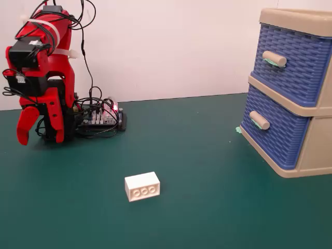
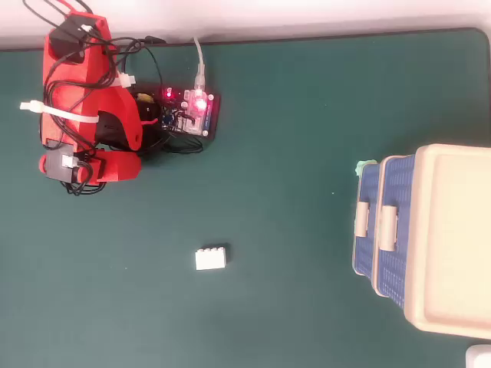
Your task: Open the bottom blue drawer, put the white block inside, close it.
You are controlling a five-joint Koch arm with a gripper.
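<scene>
While the red arm sat folded at rest, its gripper [image 1: 36,129] hung spread and empty, pointing down at the green mat [image 1: 207,207]. The white block [image 1: 142,186] lay well apart, ahead of it. Farther off, the bottom blue drawer [image 1: 277,132] was closed, evidently awaiting opening

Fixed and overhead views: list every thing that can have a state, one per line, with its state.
Bottom blue basket-weave plastic drawer: shut, flush with the frame.
Top blue basket-weave plastic drawer: shut.
Small white plastic block: loose on the green mat, circles facing the fixed camera.
Red gripper: folded at the arm's base, holding nothing, jaws parted.
Control board: red lights on.
</scene>
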